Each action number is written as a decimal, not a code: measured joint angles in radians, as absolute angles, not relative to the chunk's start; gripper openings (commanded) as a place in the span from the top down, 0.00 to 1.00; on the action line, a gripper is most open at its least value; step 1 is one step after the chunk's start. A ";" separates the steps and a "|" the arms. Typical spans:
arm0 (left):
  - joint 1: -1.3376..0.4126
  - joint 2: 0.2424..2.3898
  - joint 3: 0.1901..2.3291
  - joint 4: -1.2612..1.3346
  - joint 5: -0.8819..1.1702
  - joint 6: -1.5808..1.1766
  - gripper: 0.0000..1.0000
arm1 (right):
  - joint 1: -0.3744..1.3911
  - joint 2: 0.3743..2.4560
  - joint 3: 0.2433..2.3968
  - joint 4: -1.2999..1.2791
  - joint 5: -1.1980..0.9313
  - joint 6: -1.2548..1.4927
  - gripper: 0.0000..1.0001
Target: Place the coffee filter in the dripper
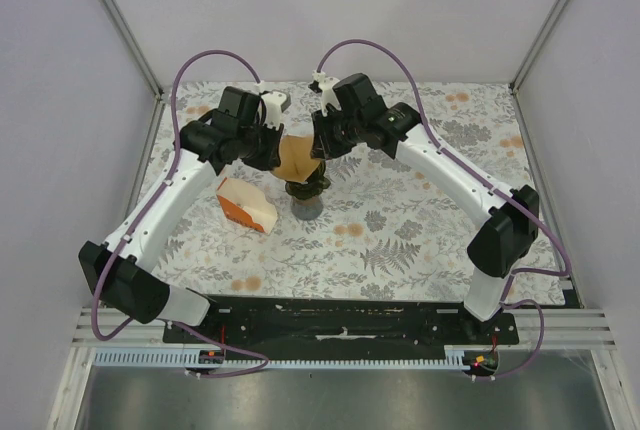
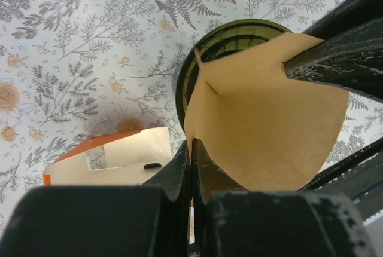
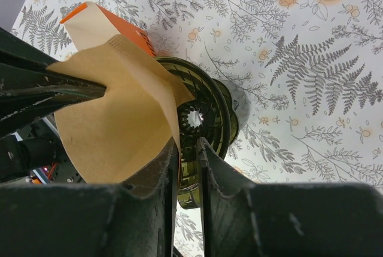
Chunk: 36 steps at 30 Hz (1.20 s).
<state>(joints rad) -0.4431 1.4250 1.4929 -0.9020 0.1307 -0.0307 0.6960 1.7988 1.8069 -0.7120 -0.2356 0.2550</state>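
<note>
The tan-brown coffee filter (image 1: pixel 296 157) hangs over the dark green dripper (image 1: pixel 307 190), which sits on a clear glass vessel on the floral cloth. My left gripper (image 2: pixel 192 144) is shut on the filter's (image 2: pixel 269 125) near edge, with the dripper's rim (image 2: pixel 239 30) showing behind the paper. My right gripper (image 3: pixel 188 143) stands slightly open, a narrow gap between its fingers. The filter's (image 3: pixel 119 119) edge lies against the inside of its left finger, just above the dripper's mouth (image 3: pixel 206 110). In the top view both grippers, left (image 1: pixel 275 147) and right (image 1: pixel 322 147), flank the filter.
An orange and white wedge-shaped carton (image 1: pixel 246 205) lies on the cloth just left of the dripper, also seen as the carton (image 2: pixel 114 158) in the left wrist view. Metal frame posts and white walls border the table.
</note>
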 measured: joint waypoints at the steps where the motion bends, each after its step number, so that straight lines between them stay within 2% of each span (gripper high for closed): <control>1: -0.443 1.425 1.486 -0.902 0.138 -0.033 0.98 | 0.695 1.799 1.807 -0.711 -0.236 0.250 0.70; 5: -0.443 1.426 1.482 -0.901 0.163 -0.039 0.98 | 0.694 1.796 1.807 -0.710 -0.232 0.211 0.64; 10: -0.444 1.430 1.482 -0.901 0.187 -0.044 0.98 | 0.694 1.738 1.787 -0.655 -0.245 0.148 0.63; 13: -0.445 1.435 1.482 -0.900 0.187 -0.045 0.98 | 0.694 1.638 1.704 -0.566 -0.266 0.114 0.63; 17: -0.447 1.442 1.482 -0.899 0.191 -0.045 0.98 | 0.700 1.502 1.565 -0.424 -0.300 0.091 0.76; 21: -0.447 1.452 1.483 -0.899 0.192 -0.046 0.98 | 0.728 1.459 1.494 -0.305 -0.367 0.079 1.00; 30: -0.447 1.462 1.493 -0.898 0.220 -0.046 0.98 | 0.748 1.637 1.493 -0.302 -0.351 0.081 1.00; 33: -0.447 1.462 1.496 -0.898 0.221 -0.046 0.85 | 0.746 1.662 1.485 -0.339 -0.318 0.076 1.00; 36: -0.447 1.463 1.507 -0.898 0.220 -0.046 0.64 | 0.745 1.665 1.486 -0.366 -0.294 0.068 1.00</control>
<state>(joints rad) -0.4465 1.4631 1.5074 -0.8982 0.2195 -0.0456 0.7452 1.6650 1.4860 -0.3660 -0.2939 0.0685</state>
